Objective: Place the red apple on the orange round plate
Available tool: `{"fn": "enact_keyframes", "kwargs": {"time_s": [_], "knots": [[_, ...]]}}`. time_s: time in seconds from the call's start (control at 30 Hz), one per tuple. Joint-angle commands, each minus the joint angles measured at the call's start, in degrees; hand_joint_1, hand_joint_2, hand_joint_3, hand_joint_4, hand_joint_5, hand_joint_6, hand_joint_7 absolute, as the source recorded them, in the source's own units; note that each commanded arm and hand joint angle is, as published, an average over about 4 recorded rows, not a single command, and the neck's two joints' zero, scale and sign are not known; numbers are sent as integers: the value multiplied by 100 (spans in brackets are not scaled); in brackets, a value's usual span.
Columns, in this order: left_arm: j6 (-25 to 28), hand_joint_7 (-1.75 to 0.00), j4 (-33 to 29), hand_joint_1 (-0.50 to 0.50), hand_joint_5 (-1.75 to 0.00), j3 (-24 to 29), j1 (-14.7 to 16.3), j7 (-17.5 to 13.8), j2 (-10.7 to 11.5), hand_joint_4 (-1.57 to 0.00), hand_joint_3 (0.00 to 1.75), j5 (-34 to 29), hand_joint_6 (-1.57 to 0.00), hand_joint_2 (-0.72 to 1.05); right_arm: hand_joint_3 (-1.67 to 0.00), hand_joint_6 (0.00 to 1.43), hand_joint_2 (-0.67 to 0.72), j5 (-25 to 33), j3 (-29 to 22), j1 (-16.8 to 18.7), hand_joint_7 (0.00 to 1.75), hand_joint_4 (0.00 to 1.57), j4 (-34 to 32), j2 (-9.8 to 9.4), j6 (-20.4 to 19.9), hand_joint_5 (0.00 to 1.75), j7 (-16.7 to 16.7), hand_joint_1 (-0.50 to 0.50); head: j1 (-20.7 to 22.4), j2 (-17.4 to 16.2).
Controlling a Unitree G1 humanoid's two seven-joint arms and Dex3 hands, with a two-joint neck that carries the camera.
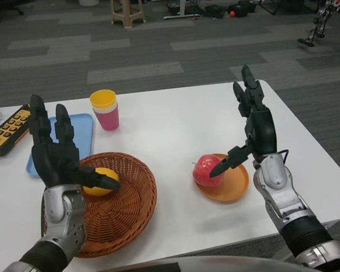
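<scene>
Now the red apple sits on the left edge of the orange round plate, which lies on the white table right of centre and toward the near side. The right hand hovers just right of the apple, with its long fingers pointing up and away, close together, and its thumb stretched down to the left so that the tip meets the apple's side. Nothing is gripped by it; whether the thumb presses the fruit or only grazes it cannot be told.

On the left, the left hand is raised above a brown wicker basket, fingers apart and upright, holding nothing. Its thumb reaches right across a yellow fruit lying in the basket.

Farther back on the left lies a blue tray, partly hidden behind the left hand. Just right of the tray stands a stack of cups, yellow on top of pink. At the far left edge rests a yellow and black remote with coloured buttons. Beyond the table, grey carpet runs to a stool at the far side of the room.
</scene>
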Motion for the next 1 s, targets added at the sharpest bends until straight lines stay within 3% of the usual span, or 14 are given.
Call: {"fn": "enact_keyframes", "kwargs": {"time_s": [0.03, 0.17, 0.47, 1.0], "knots": [[-15, 0, 14, -50, 0, 37, 59, 1, 48, -19, 9, 10, 0, -64, 0, 0, 41, 69, -88, 15, 0, 0, -203, -24, -122, 0, -84, -46, 8, 25], [-15, 0, 16, -50, 0, 44, 59, 1, 53, -19, 9, 8, 0, -64, 0, 0, 46, 80, -88, -7, 0, 0, -271, -9, -144, 0, -90, -46, 56, 115], [-15, 0, 18, -50, 0, 84, 46, 1, 90, -19, 9, -12, 0, -64, 0, 0, 41, 75, -70, -155, 0, 0, -265, 18, -146, 0, -92, -46, 157, 206], [-17, 0, -11, -50, 0, 79, 6, -2, 420, -21, 9, -153, 0, -64, 0, 0, 41, -15, -17, -346, 0, 0, -41, 299, -229, 0, -84, -46, 218, 390]]}}
